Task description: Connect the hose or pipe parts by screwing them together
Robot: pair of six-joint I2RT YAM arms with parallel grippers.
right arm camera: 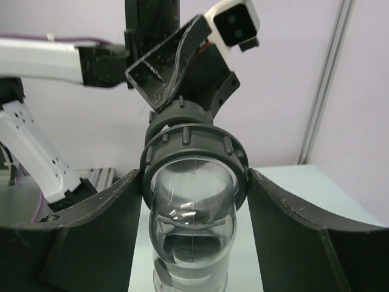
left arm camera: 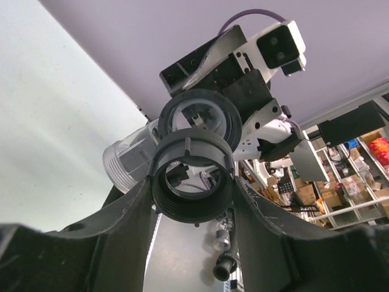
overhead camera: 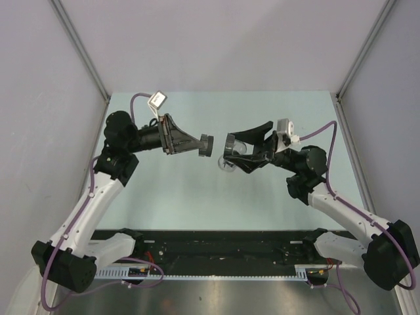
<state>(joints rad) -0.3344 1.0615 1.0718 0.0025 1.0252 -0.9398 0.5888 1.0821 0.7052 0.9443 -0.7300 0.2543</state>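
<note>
Cross-threading looks like the main hazard here. The table (overhead camera: 197, 203) lies well below the black ring nut (left arm camera: 191, 182), so a part let go at this height would drop and could roll out of reach.

The left end effector (overhead camera: 201, 146) is closed partway on that nut. It has one finger on each side of the outer wall and holds the nut in the air with its bore turned toward the other arm. The right end effector (overhead camera: 228, 152), straight across from the nut, is clamped on the elbow fitting (right arm camera: 191, 226), a clear bent piece with a ribbed end. The fitting's black collar (right arm camera: 194, 161) faces the nut. From overhead the two are near each other but apart, with a narrow gap between them.

In the left wrist view the collar sits up and slightly to one side of the nut's bore rather than dead centre. Some of that may be camera angle. If the axes really are off, pushing together and turning would bite the threads crooked and jam them.

The nut is pinched at only two spots on a round wall. I judge that end-on pressure could tip it or squeeze it out of the fingers. The elbow's smooth clear body might also slip round in its grip once the threads begin to drag.
</note>
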